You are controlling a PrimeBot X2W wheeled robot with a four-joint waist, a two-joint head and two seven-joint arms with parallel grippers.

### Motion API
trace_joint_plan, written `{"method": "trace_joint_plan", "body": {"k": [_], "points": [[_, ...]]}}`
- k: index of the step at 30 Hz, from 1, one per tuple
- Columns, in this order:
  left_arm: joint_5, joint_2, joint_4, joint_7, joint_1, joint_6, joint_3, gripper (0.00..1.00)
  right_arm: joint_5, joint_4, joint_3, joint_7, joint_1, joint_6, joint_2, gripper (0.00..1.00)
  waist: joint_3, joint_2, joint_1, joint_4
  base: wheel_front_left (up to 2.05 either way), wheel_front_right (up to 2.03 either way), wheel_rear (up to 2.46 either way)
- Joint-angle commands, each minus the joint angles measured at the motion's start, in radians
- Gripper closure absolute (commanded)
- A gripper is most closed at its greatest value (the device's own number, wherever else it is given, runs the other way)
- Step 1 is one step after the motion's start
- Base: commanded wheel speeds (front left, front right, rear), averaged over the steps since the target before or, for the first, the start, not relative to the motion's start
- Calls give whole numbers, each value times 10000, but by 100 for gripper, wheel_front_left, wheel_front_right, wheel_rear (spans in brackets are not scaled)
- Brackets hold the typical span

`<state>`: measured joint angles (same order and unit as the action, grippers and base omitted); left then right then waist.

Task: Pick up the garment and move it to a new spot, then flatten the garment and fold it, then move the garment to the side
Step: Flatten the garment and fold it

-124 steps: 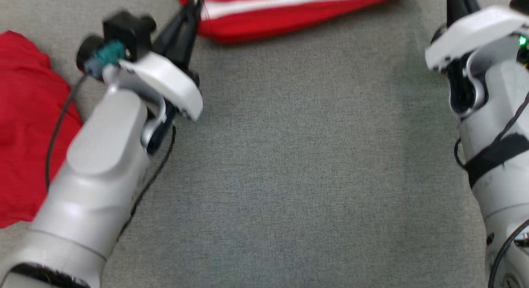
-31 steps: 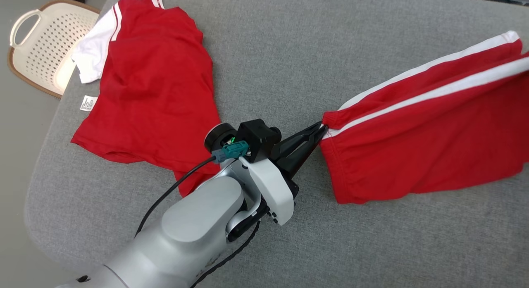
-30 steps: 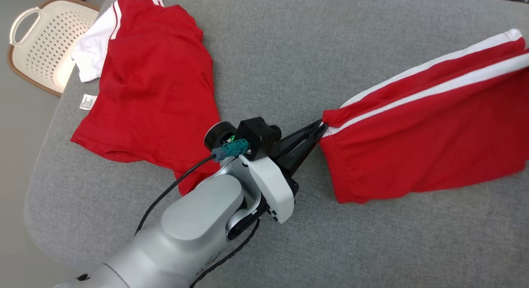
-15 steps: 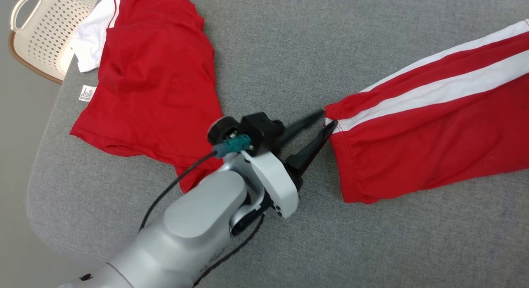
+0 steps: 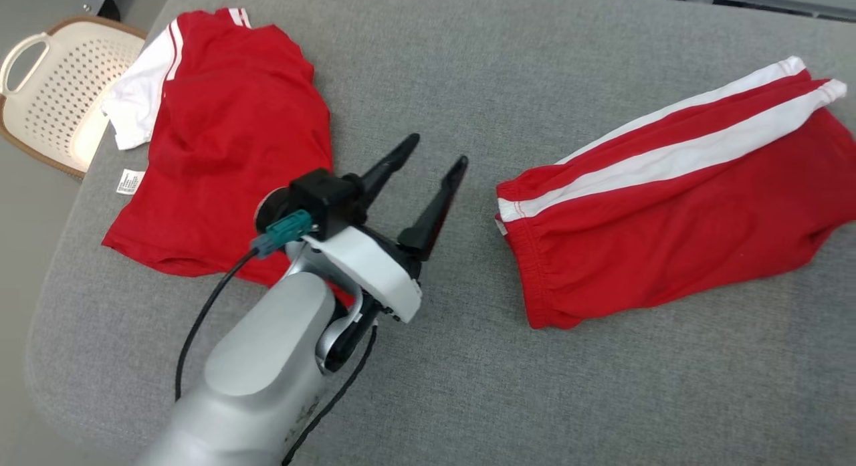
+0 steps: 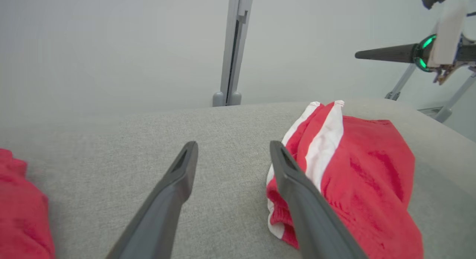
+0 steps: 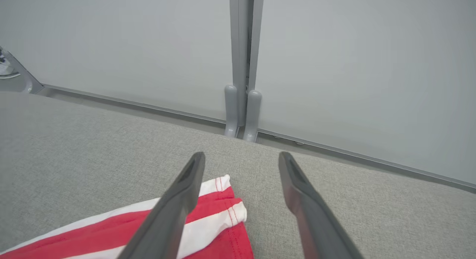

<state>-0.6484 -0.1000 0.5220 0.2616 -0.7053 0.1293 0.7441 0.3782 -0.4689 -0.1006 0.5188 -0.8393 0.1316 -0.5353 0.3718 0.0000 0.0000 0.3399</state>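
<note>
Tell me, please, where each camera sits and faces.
Head view: from the head, down onto the grey cushion, red shirt and striped shorts; left gripper, open, and forearm show.
Left wrist view: low, facing the wall along its own fingers; shorts' waistband right.
Right wrist view: right gripper, open, by the shorts' hem, facing the wall.
Both wrist views share the wall post.

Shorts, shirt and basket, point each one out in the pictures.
shorts (image 5: 669,252), head view, on the red leg panel.
shirt (image 5: 234,145), head view, on the red body.
basket (image 5: 57,98), head view, on its perforated wall.
</note>
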Motion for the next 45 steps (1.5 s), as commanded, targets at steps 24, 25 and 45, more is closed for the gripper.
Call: {"method": "trace_joint_plan", "body": {"k": [24, 25, 45], "points": [[2855, 446, -3257, 35, 4829, 15, -5494, 0, -1310, 2412, 1181, -6902, 6204, -10, 3238, 0, -2644, 0, 0, -1999, 0, 0, 0], [3061, 459, -3402, 35, 5190, 5, -5494, 0, -1479, 2316, 1275, -7112, 6621, -10, 3563, 0, -2715, 0, 0, -2063, 0, 0, 0], [2533, 479, -3886, 35, 6584, -141, -5504, 0, -1391, 1162, 1855, -7393, 7274, -10, 4521, 0, -2935, 0, 0, -1772, 0, 0, 0]]}}
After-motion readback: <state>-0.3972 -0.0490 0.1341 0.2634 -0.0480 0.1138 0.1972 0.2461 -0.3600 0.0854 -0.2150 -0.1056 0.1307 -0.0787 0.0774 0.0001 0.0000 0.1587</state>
